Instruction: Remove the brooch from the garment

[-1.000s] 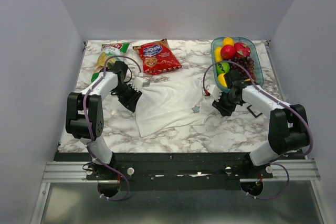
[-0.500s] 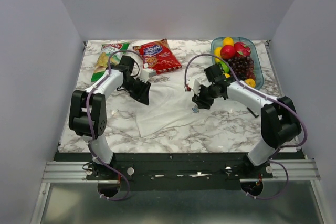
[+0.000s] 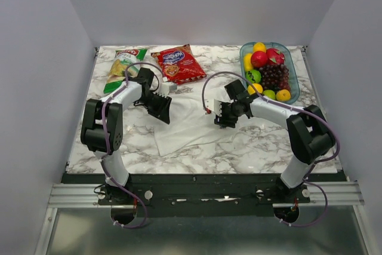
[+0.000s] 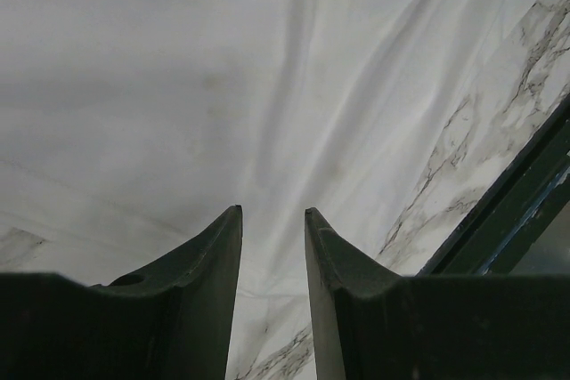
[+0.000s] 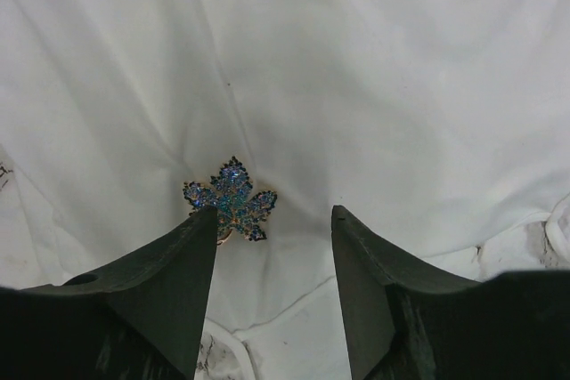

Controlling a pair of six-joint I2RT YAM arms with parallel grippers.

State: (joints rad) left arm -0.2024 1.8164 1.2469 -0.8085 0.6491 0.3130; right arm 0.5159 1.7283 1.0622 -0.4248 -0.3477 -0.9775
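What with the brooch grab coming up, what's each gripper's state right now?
Left gripper: open, empty, over the garment.
Right gripper: open, empty, brooch beside one fingertip.

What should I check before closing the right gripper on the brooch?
1. Brooch visible on the garment: ok.
2. Right gripper open and empty: ok.
3. Brooch centred between its jaws: not ok; it sits by one fingertip, partly hidden behind it.
4. Left gripper holding the garment down: cannot tell; its jaws are apart above the garment, nothing between them.
5. Brooch unfastened from the garment: cannot tell.
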